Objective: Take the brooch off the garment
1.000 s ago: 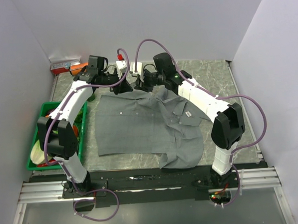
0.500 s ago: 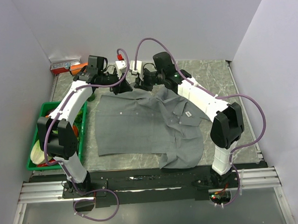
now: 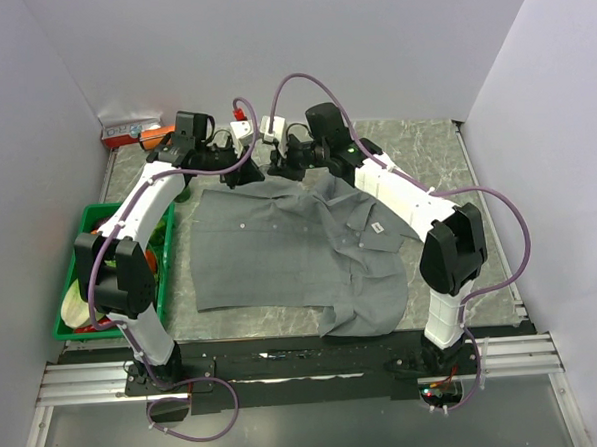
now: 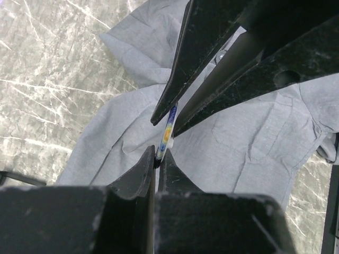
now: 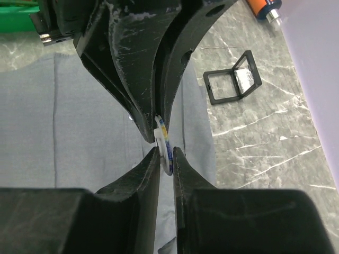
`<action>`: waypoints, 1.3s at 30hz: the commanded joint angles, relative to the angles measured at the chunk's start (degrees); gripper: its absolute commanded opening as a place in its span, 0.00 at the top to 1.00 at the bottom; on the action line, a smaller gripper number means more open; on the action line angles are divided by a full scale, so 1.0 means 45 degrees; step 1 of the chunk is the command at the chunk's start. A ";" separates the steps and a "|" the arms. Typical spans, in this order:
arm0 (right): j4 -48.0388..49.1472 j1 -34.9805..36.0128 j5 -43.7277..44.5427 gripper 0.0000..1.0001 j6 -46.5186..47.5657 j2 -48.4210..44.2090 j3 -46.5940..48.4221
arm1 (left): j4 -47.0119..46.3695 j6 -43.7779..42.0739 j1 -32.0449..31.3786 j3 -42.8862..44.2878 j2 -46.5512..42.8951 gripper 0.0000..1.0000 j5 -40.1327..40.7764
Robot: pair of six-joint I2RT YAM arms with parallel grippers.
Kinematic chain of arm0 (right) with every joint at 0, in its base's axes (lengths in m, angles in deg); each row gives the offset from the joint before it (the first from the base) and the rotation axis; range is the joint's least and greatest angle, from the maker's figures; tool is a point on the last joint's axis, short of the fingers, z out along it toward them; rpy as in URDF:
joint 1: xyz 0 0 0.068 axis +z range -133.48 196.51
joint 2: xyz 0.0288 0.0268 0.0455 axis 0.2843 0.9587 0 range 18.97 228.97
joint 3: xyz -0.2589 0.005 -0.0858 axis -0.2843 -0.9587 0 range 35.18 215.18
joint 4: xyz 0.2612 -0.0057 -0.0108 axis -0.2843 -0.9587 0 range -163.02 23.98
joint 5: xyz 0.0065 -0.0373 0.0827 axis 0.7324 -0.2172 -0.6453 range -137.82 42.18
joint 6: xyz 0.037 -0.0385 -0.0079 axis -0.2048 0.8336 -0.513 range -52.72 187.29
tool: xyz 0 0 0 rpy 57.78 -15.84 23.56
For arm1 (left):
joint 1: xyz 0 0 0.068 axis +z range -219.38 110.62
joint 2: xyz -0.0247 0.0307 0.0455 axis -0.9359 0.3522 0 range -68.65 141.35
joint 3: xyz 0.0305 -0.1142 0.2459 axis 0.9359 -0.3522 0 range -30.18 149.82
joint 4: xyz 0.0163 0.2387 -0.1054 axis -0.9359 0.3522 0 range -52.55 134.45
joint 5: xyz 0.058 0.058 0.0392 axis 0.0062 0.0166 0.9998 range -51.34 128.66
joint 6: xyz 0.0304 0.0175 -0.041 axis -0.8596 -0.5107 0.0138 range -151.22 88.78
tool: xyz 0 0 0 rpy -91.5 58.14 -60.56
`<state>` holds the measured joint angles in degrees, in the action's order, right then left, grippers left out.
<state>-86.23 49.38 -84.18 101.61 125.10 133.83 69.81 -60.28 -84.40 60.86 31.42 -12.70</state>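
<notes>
brooch (image 4: 168, 129) edge-on over garment (image 3: 270, 247); left gripper (image 4: 157, 156) and right gripper (image 5: 166, 156) both clamped on it, tips facing

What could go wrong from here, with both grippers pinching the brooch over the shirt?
1. The brooch is held edge-on by fingertips alone, the left gripper at one end and the right gripper at the other. When one lets go, it may slip and fall to the shirt.
2. The four fingertips stand very close. A pull by either arm while both are shut may twist the brooch out or knock the fingers together.
</notes>
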 commanded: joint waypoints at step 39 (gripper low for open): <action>-0.1349 -0.1209 -0.4322 0.50 -0.0050 0.0244 0.1788 | 0.0973 -0.1101 -0.0059 0.0393 -0.0773 0.99 -0.1460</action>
<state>-92.61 43.78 -100.22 102.62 125.23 137.72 72.92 -62.61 -84.71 59.84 29.33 -16.17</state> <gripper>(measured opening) 0.502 0.039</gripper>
